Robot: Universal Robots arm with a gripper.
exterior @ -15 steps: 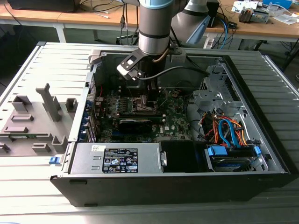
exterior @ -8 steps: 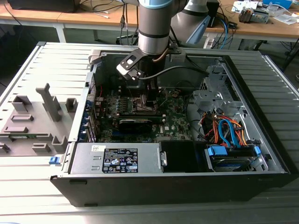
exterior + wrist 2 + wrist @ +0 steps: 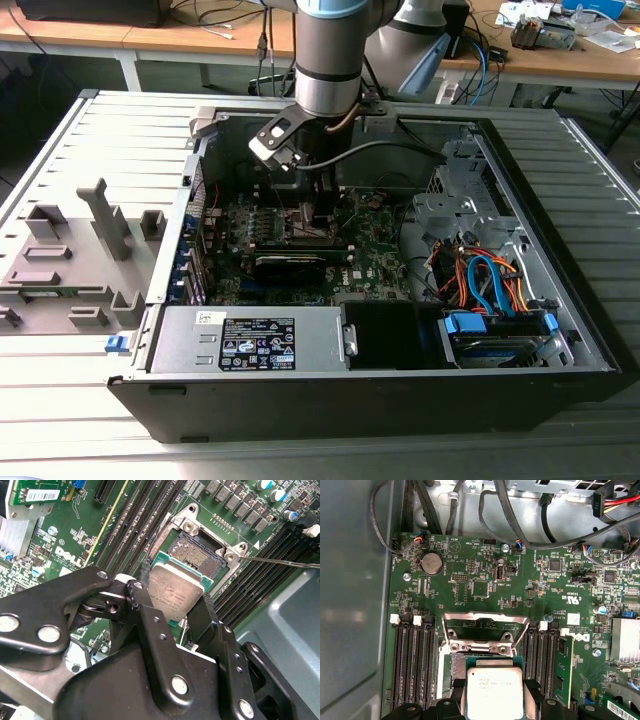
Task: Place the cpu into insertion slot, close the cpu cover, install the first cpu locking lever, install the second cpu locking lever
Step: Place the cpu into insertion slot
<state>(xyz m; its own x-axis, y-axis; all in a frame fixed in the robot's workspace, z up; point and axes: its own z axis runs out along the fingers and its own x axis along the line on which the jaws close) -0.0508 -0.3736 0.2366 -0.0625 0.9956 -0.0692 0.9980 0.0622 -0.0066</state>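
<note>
Open computer case [image 3: 350, 405] lies flat on a grey slatted table [image 3: 60, 390]. Robot arm [image 3: 325, 60] hangs from above into the case. Gripper [image 3: 318, 212] low over the green motherboard [image 3: 375, 255]. 1 labelled power supply [image 3: 245, 340] along the near wall. Orange and blue cables [image 3: 485, 280] bundled toward the exterior view's right. Grey fixture blocks [image 3: 60, 260] on the table, exterior view's left. Wooden desks [image 3: 180, 40] behind.

- Grey cylindrical arm [image 3: 325, 60] with a pale blue band, top centre of the exterior view.
- Matte black claw [image 3: 174, 591] links with round silver screws [image 3: 49, 634] in the second wrist view.
</note>
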